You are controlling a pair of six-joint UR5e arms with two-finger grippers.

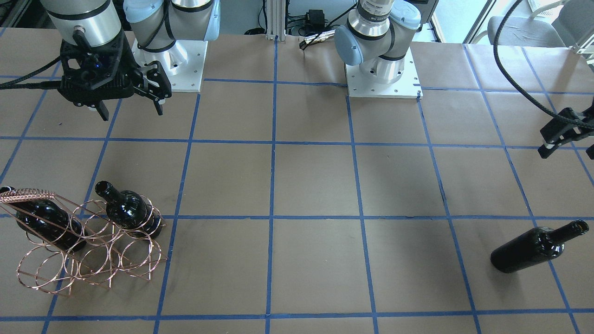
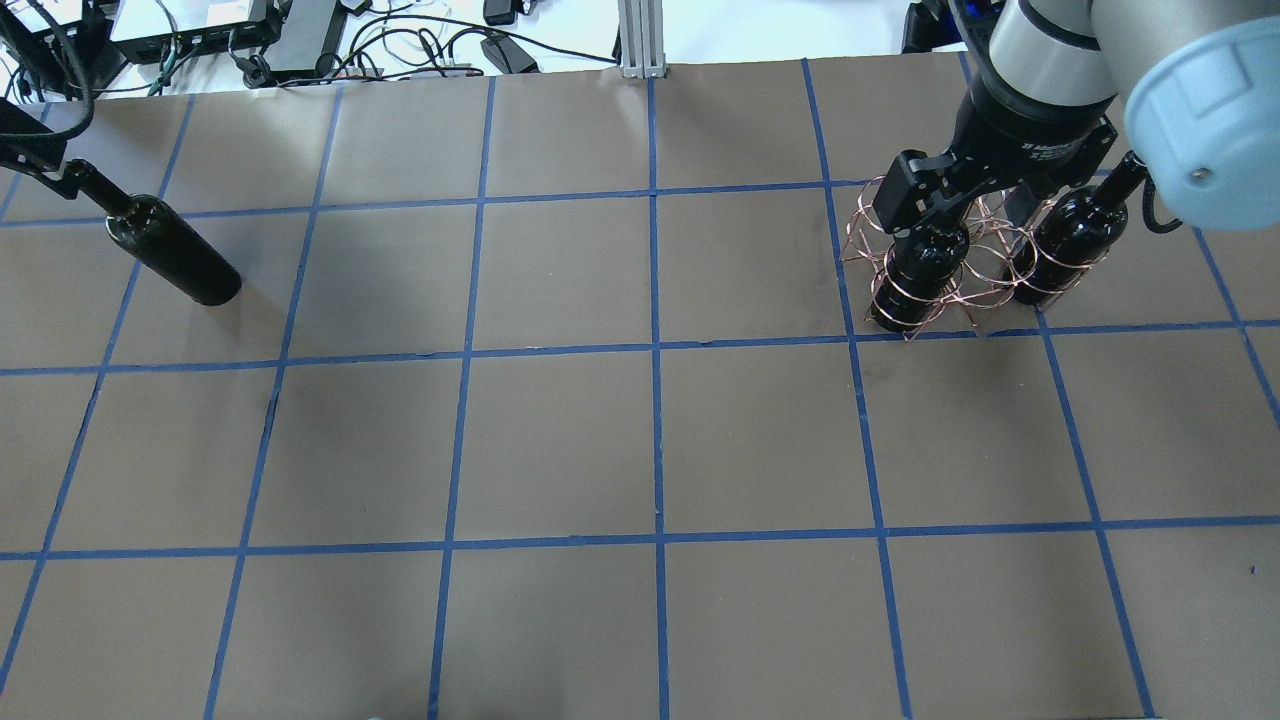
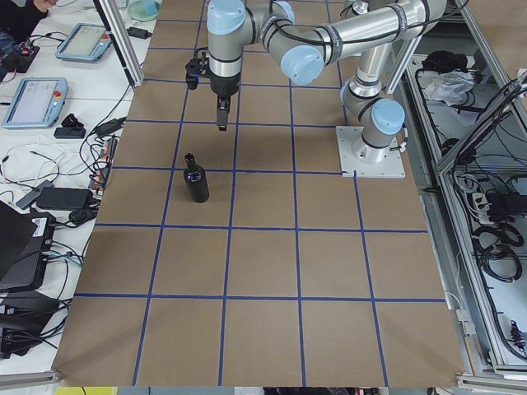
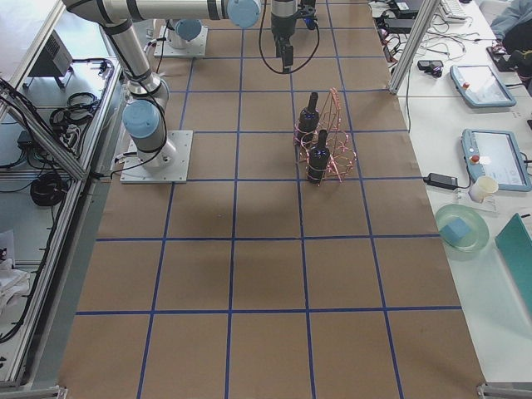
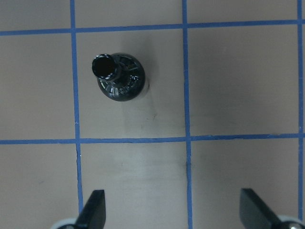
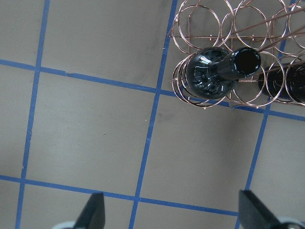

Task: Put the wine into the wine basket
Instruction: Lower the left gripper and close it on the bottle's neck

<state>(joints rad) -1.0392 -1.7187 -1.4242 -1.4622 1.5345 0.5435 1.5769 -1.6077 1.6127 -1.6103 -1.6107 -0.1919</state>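
Note:
The copper wire wine basket [image 1: 93, 260] stands at the robot's right with two black wine bottles in it, one [image 1: 126, 211] in an end hoop and one [image 1: 44, 221] under the coiled handle. A third wine bottle [image 1: 529, 248] stands upright and alone on the table at the robot's left. My right gripper [image 1: 131, 111] is open and empty, above the table on the robot's side of the basket; its wrist view shows the end bottle [image 6: 214, 71] in the basket [image 6: 205, 24]. My left gripper [image 5: 174, 210] is open and empty, high above the table on the robot's side of the lone bottle [image 5: 116, 78].
The table is brown paper with a blue tape grid. The two arm bases [image 1: 383, 69] sit on white plates at the robot's edge. Cables and electronics [image 2: 300, 40] lie beyond the far edge. Tablets [image 4: 490, 158] and a bowl sit on a side bench.

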